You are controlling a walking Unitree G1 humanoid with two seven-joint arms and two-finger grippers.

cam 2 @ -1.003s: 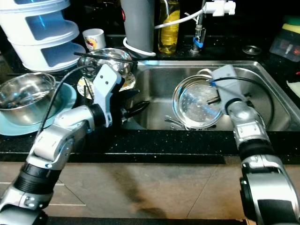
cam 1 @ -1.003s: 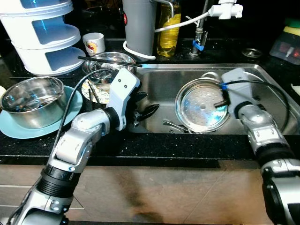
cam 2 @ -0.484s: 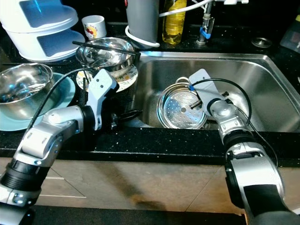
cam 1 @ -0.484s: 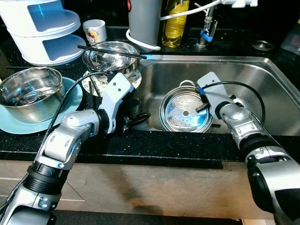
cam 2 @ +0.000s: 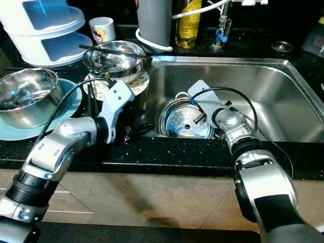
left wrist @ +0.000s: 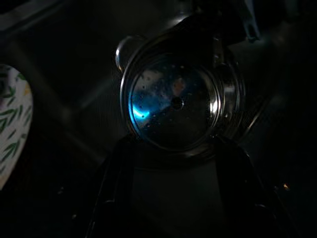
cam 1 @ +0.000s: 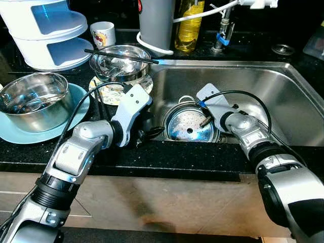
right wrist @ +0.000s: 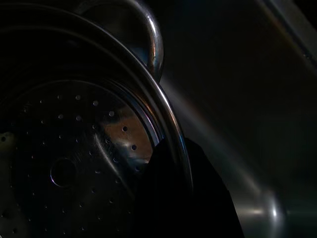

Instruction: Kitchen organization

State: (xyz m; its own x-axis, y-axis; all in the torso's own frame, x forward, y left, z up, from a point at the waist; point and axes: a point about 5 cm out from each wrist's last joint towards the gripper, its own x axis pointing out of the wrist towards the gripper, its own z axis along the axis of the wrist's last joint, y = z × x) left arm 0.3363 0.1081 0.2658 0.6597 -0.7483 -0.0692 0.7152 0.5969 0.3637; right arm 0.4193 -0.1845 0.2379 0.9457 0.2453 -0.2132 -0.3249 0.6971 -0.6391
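A round perforated steel steamer pan with a loop handle lies in the sink, near its front left. My right gripper is shut on the pan's right rim; one black finger overlaps the rim in the right wrist view. My left gripper hangs by the sink's left wall, just left of the pan. Its fingers are spread open, with the pan straight ahead of them and nothing between them.
On the counter to the left are a steel bowl with chopsticks across it, a patterned plate, a steel bowl on a teal plate, and white stacked containers. A cup, grey canister, oil bottle and faucet line the back.
The camera shifted at first. Since then my right gripper has drawn the steamer pan left and forward in the sink, closer to my left gripper, which has stayed by the sink's left wall.
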